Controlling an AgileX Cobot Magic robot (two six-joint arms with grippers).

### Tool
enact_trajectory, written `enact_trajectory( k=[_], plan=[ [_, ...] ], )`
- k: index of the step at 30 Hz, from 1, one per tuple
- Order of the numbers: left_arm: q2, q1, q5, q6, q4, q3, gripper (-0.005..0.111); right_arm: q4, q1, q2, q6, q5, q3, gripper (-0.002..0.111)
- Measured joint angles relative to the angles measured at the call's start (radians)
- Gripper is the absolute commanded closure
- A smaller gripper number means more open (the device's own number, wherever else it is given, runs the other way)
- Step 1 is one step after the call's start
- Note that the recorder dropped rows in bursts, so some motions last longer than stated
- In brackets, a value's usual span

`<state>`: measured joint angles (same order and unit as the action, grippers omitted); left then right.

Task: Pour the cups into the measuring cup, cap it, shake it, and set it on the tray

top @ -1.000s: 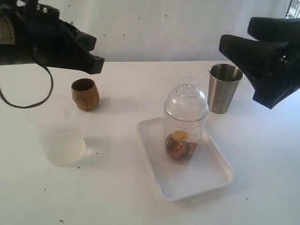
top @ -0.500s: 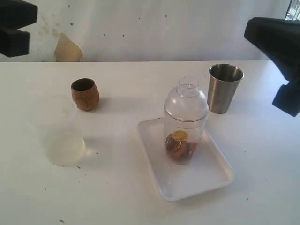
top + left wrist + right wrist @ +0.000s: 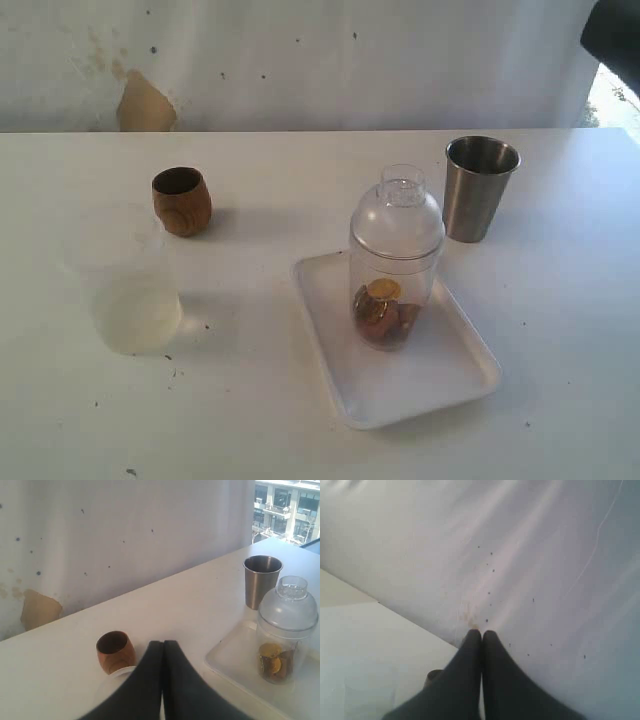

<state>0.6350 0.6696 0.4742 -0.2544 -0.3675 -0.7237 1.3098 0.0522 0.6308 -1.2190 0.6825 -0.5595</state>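
1. White plastic tray (image 3: 440,385) lies flat on the white table (image 3: 560,300), right of centre and towards the near edge.
2. Measuring cup (image 3: 392,300) stands upright on the far half of the tray, with the clear domed cap (image 3: 398,215) seated on its rim.
3. Brown and gold pieces (image 3: 385,312) rest at the bottom of the measuring cup.
4. Wooden cup (image 3: 182,200) stands upright at the far left, well apart from the tray.
5. Steel tumbler (image 3: 480,190) stands upright at the far right, just beyond the tray's far right corner.
6. Frosted plastic cup (image 3: 135,300) stands at the near left, in front of the wooden cup.
7. Left gripper (image 3: 163,647): fingers pressed together with nothing between them, raised above the table near the wooden cup.
8. Right gripper (image 3: 481,635): fingers pressed together with nothing between them, pointing at the pale wall.
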Motion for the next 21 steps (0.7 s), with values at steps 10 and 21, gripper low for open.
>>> enact_trajectory(
  k=[10,21],
  plan=[
    [0.0,0.0,0.018,0.0,0.004,0.002,0.107,0.0,0.0,0.0,0.0,0.0,0.0,0.108],
    [-0.002,-0.034,-0.115,0.0,-0.058,0.064,0.107,0.0,0.0,0.0,0.0,0.0,0.0,0.108]
  ],
)
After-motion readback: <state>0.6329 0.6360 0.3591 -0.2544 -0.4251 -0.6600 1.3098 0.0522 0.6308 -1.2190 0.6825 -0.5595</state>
